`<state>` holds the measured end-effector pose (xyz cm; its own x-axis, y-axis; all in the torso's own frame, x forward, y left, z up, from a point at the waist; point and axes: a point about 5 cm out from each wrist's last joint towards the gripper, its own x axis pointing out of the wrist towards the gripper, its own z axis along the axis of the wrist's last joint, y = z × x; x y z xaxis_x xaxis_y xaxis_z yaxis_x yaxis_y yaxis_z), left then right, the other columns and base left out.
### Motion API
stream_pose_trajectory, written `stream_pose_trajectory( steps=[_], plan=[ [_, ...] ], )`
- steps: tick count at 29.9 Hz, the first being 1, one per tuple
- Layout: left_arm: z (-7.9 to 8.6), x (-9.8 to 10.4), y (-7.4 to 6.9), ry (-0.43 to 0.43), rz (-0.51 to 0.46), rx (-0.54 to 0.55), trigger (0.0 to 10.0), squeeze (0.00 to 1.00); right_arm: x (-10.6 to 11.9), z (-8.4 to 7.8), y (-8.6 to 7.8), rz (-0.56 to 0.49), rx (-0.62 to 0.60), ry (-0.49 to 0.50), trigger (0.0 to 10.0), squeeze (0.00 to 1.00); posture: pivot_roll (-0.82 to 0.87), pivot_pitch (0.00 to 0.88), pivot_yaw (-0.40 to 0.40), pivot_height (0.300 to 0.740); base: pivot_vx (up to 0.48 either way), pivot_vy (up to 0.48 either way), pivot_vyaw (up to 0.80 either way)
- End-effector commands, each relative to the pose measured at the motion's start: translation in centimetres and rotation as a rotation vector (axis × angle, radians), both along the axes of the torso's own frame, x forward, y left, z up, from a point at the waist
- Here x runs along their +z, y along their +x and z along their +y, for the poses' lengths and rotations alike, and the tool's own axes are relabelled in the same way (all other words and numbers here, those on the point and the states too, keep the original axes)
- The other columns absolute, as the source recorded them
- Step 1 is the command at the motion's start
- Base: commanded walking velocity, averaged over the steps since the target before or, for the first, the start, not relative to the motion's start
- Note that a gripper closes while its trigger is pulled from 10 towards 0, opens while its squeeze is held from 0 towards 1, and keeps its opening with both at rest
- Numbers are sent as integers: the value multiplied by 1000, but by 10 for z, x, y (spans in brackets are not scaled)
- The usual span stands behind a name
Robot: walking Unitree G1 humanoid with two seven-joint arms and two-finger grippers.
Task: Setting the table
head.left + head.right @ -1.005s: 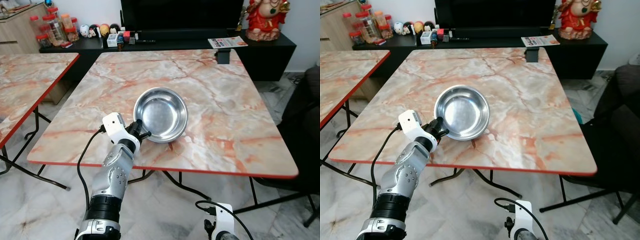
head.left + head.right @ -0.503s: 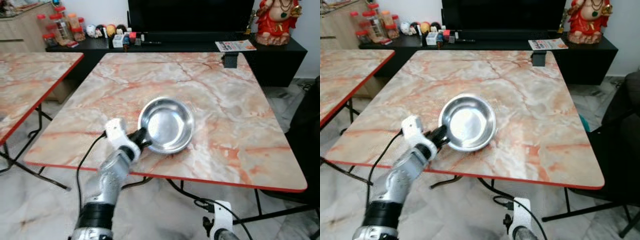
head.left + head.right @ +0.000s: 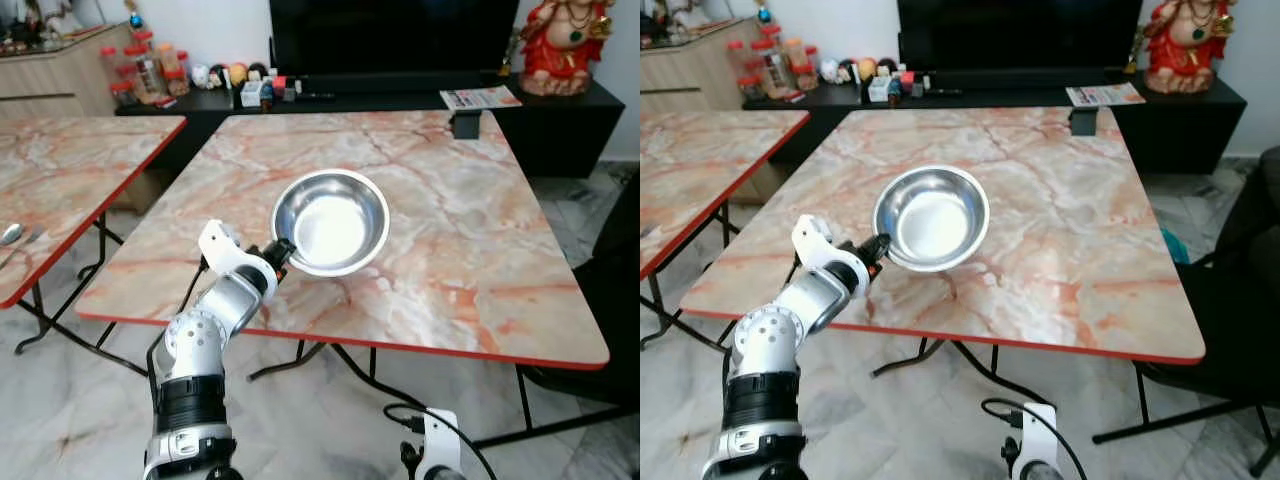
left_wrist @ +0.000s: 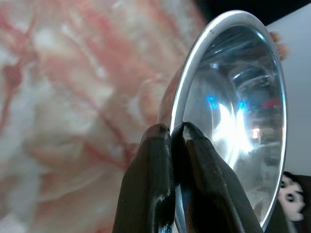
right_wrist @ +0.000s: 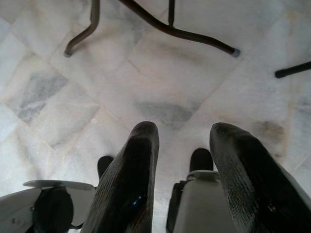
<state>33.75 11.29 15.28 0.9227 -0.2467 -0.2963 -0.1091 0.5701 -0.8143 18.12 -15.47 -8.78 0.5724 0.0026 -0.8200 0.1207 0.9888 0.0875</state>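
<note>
Pinching the near rim of the steel bowl [image 3: 331,221], the left tool [image 3: 280,252] holds it above the marble surface [image 3: 470,240]. Such a thin edge grip could slip, tipping the bowl. The right tool [image 5: 182,160] hangs open above the floor.

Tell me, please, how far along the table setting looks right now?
Early. The left hand is pinched on the rim of the steel bowl, tilting it over the marble table. Nothing else is laid there. The right hand hangs open above the floor.
</note>
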Motion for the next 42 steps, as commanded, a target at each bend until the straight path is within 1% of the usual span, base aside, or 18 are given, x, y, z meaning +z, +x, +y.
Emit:
stream_pose_trajectory(
  steps=[1, 2, 3, 4, 5, 9, 18, 25, 26, 35, 36, 37, 38, 39, 41, 42],
  plan=[
    [-4, -3, 4, 22, 44, 7, 10000, 0, 0, 2, 0, -2, -12, 6, 10000, 0, 56, 0, 98, 736, 0, 0, 0],
    [-4, -9, 4, 44, 88, 6, 10000, 0, 0, 2, 0, -1, -17, 7, 10000, 0, 51, 0, 102, 736, 0, 0, 0],
    [-4, -14, 3, 43, 122, 11, 10000, 0, 0, 2, -1, -1, -20, 8, 10000, 0, 49, 0, 106, 736, 0, 0, 0],
    [-4, -14, 3, 43, 122, 11, 10000, 0, 0, 2, -1, -1, -20, 8, 10000, 0, 49, 0, 106, 736, 0, 0, 0],
    [-3, -19, 1, 42, 167, 7, 10000, 0, -1, 2, -2, 0, -27, 9, 10000, 0, 46, 0, 112, 736, 0, 0, 0],
    [-4, -23, -3, 41, 204, -24, 10000, 0, -2, 1, -5, 6, -36, 9, 10000, 0, 48, 0, 115, 736, 0, 0, 0],
    [-13, -27, -5, 16, 230, -67, 10000, 0, -2, 1, -6, 8, -37, 10, 10000, 0, 47, 0, 108, 736, 0, 0, 0],
    [-16, -29, -5, 10, 238, -74, 10000, 0, -2, 1, -4, 4, -35, 10, 10000, 0, 47, 0, 106, 736, 0, 0, 0],
    [-15, -29, -5, 10, 238, -71, 10000, 1000, -2, 0, -4, 4, -34, 9, 10000, 0, 47, 0, 103, 736, 0, 0, 0],
    [-13, -27, -2, 21, 228, -61, 10000, 1000, -1, 0, -1, -1, -30, 9, 10000, 0, 49, 0, 97, 736, 0, 0, 0],
    [-13, -25, -1, 25, 215, -62, 10000, 1000, 0, 1, -1, -3, -28, 9, 10000, 0, 49, 0, 96, 736, 0, 0, 0],
    [-12, -23, -1, 28, 205, -62, 10000, 365, 0, 1, 0, -3, -28, 9, 10000, 0, 50, 0, 95, 736, 0, 0, 0],
    [-12, -22, -1, 30, 199, -63, 10000, 365, 0, 0, 0, -4, -27, 9, 10000, 0, 50, 0, 95, 736, 0, 0, 0],
    [-11, -21, -1, 31, 195, -61, 10000, 0, 0, 0, 0, -4, -27, 9, 10000, 0, 52, 0, 93, 736, 0, 0, 0],
    [-5, -17, -1, 64, 175, -47, 10000, 0, 0, 0, 1, -5, -25, 8, 10000, 0, 56, 0, 88, 736, 0, 0, 0],
    [5, -13, -3, 98, 154, -28, 10000, 0, 1, 0, 2, -7, -21, 8, 10000, 0, 60, 0, 82, 736, 0, 0, 0]
  ],
)
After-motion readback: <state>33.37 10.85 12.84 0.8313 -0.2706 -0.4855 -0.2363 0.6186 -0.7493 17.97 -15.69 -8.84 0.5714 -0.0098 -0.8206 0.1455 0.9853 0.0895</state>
